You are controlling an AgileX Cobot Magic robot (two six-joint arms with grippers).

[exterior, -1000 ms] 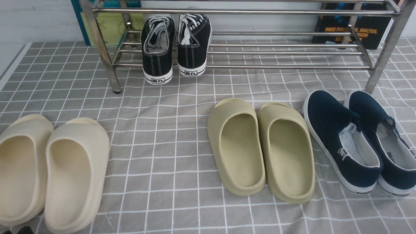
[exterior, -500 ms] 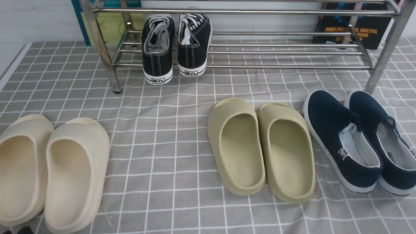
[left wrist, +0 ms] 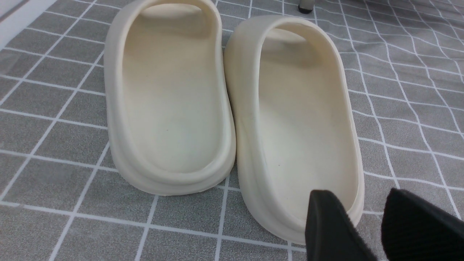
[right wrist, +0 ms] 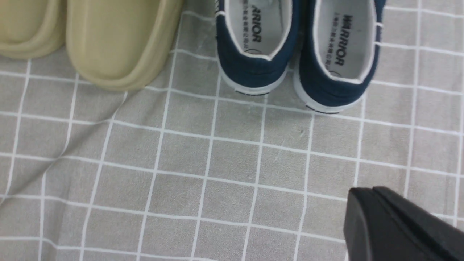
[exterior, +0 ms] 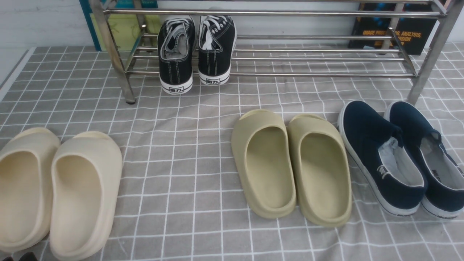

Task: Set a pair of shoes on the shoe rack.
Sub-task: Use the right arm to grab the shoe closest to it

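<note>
Hovering near the navy shoes (right wrist: pixel 253 72), right gripper (right wrist: pixel 366 197) pinched empty; left gripper (left wrist: pixel 362 199) slightly parted

Staged lab tabletop, grey checked cloth (exterior: pixel 181 163), image-processing textbook (exterior: pixel 369 25) propped behind shoe rack (exterior: pixel 308 75)

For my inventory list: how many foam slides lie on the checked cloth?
4. Left cream slide and right cream slide lie side by side at the near left; left olive slide and right olive slide lie side by side in the middle. None looks hidden.
</note>
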